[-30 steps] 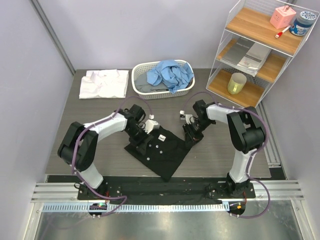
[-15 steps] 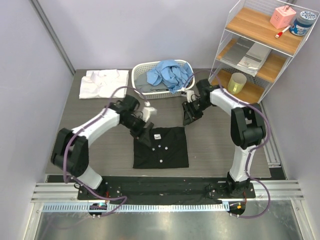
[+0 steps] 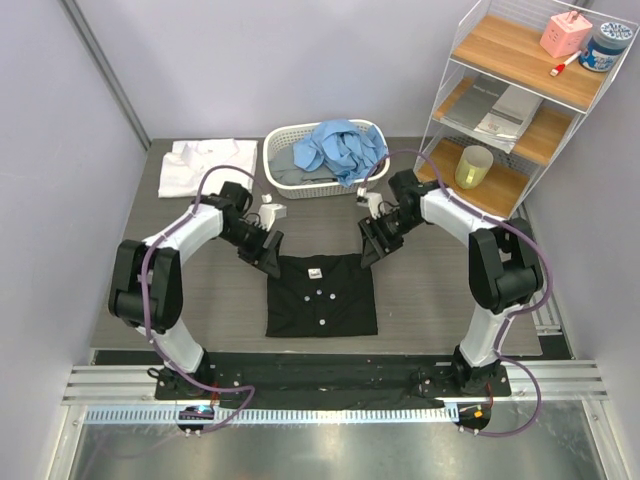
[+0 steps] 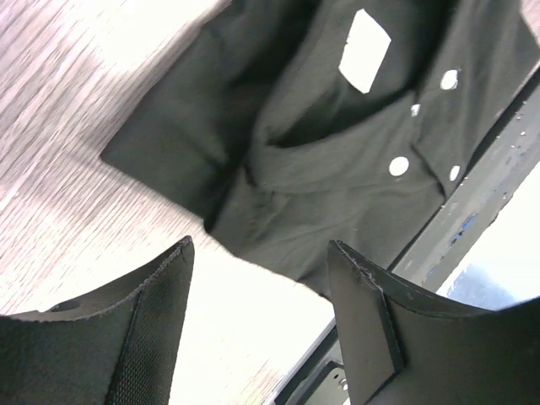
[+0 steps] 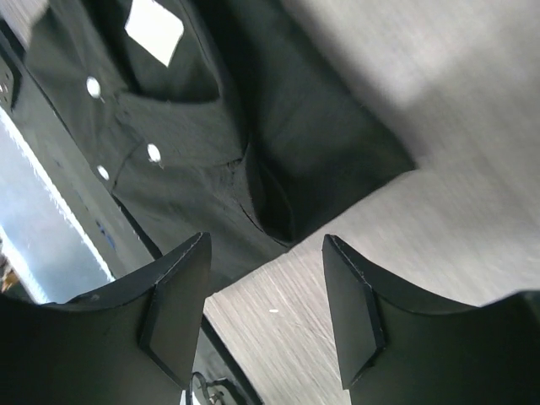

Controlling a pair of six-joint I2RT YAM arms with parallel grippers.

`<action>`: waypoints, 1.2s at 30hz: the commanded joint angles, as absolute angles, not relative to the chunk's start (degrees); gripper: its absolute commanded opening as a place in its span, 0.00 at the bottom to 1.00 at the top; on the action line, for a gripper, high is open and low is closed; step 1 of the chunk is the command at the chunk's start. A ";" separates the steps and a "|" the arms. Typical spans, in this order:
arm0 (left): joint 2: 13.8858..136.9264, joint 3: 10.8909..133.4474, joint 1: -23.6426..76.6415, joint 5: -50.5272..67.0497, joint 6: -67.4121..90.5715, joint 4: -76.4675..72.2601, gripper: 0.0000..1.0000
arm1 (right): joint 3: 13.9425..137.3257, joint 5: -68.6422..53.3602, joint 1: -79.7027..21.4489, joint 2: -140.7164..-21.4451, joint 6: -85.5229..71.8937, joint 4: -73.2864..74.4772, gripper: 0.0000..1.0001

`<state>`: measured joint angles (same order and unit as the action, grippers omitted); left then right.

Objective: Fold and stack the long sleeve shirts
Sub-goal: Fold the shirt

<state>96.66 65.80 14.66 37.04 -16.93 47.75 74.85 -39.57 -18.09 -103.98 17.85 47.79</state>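
The black shirt (image 3: 322, 294) lies folded in a flat rectangle on the table, collar and white label toward the back, white buttons down the front. My left gripper (image 3: 268, 256) is open and empty just off its back left corner. My right gripper (image 3: 368, 252) is open and empty just off its back right corner. The left wrist view shows the black shirt (image 4: 337, 126) beyond my open fingers, and the right wrist view shows it (image 5: 211, 126) the same way. A folded white shirt (image 3: 208, 167) lies at the back left. A crumpled light blue shirt (image 3: 338, 148) sits in the basket.
The white slatted basket (image 3: 284, 139) stands at the back centre. A wire shelf unit (image 3: 520, 100) with a yellow cup (image 3: 473, 167), papers and small items stands at the back right. The table's dark front edge (image 3: 320, 370) runs just before the black shirt.
Both grippers turned the folded black shirt from askew to straight on the table, then let go. They now sit open at its back corners.
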 commanded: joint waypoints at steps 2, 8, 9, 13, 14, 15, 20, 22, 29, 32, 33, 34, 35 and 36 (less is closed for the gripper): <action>97.29 65.13 14.06 36.91 -18.90 48.17 0.63 | 73.22 -40.07 -19.42 -104.94 18.81 45.88 0.61; 98.17 63.37 14.06 38.49 -17.76 45.45 0.58 | 71.19 -40.43 -20.39 -104.76 18.54 44.30 0.53; 98.43 63.54 14.15 38.76 -17.75 45.27 0.57 | 71.37 -40.43 -20.39 -104.94 18.46 44.04 0.50; 99.58 64.51 14.06 39.11 -17.58 45.26 0.46 | 71.81 -40.08 -20.48 -105.73 18.37 43.77 0.36; 99.75 64.95 14.15 39.20 -17.58 45.26 0.45 | 71.72 -39.82 -20.48 -105.65 18.28 43.60 0.35; 100.02 65.13 14.06 39.37 -17.58 45.26 0.43 | 71.54 -39.21 -20.48 -105.73 18.19 43.07 0.33; 100.98 66.00 14.06 38.67 -17.31 44.38 0.20 | 71.80 -38.14 -19.95 -106.17 17.23 41.84 0.10; 100.81 66.62 13.63 39.37 -17.31 45.08 0.07 | 72.24 -38.15 -19.34 -105.82 16.96 41.66 0.01; 98.52 65.83 12.13 38.59 -16.09 43.25 0.00 | 72.86 -34.90 -16.35 -102.31 11.87 35.97 0.01; 101.85 66.09 12.04 37.18 -14.86 41.05 0.00 | 72.33 -32.18 -16.26 -104.67 10.99 33.58 0.01; 103.08 66.27 11.87 37.00 -14.68 40.61 0.00 | 72.07 -31.65 -16.35 -105.46 10.55 32.88 0.01; 103.97 66.36 11.78 36.57 -14.42 39.65 0.00 | 71.90 -30.77 -16.43 -106.60 10.11 32.18 0.01; 105.89 66.71 11.78 35.95 -14.15 39.20 0.00 | 71.98 -29.89 -16.44 -108.44 9.85 31.12 0.01; 106.78 66.88 11.60 35.08 -13.98 38.85 0.00 | 72.16 -29.36 -16.44 -109.59 9.58 30.77 0.01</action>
